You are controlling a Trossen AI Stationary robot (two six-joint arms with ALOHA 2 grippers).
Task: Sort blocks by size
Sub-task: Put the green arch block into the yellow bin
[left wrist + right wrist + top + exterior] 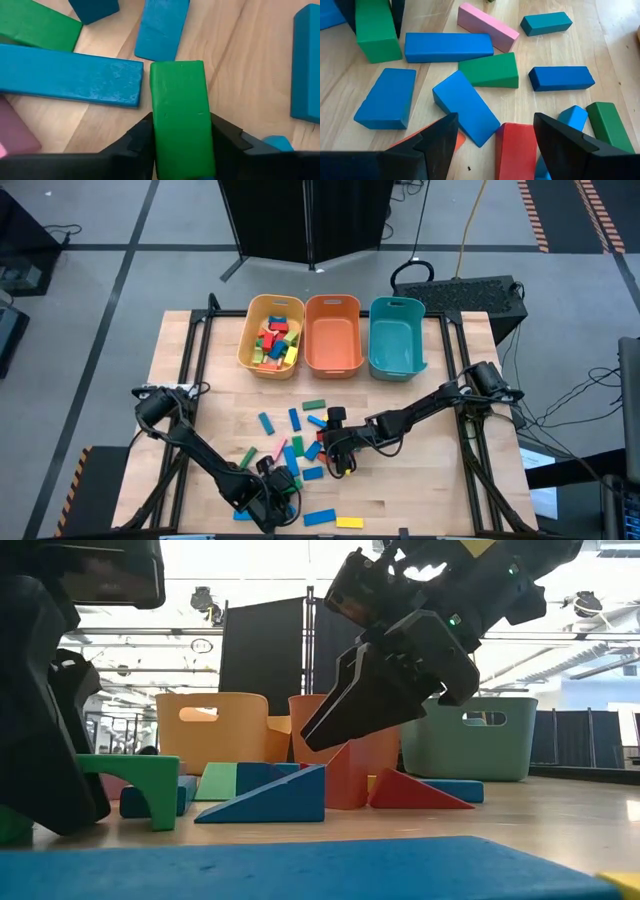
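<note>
Several wooden blocks in blue, green, red, pink and yellow (300, 442) lie scattered on the table's near middle. My left gripper (284, 486) is down among them, shut on a green block (179, 100). My right gripper (342, 462) hovers open just above a red block (515, 150) and a blue block (466, 107), one finger on either side, touching neither. In the low view the right gripper (385, 700) hangs over a red wedge (415, 790) and a blue wedge (270, 800). A green arch block (135, 780) shows right beside the left arm. My left gripper pinches the green block by its two long sides (159, 135) between its two fingers, about its middle. The fingers (140, 142) come down across the block, which reaches out on both sides of them. Whether it is clear of the table I cannot tell.
Three bins stand in a row at the far side: a yellow one (250, 340) holding several blocks, an orange one (333, 355) and a teal one (397, 365). A long blue bar (70, 75) and other blue blocks (162, 27) lie close around the green block.
</note>
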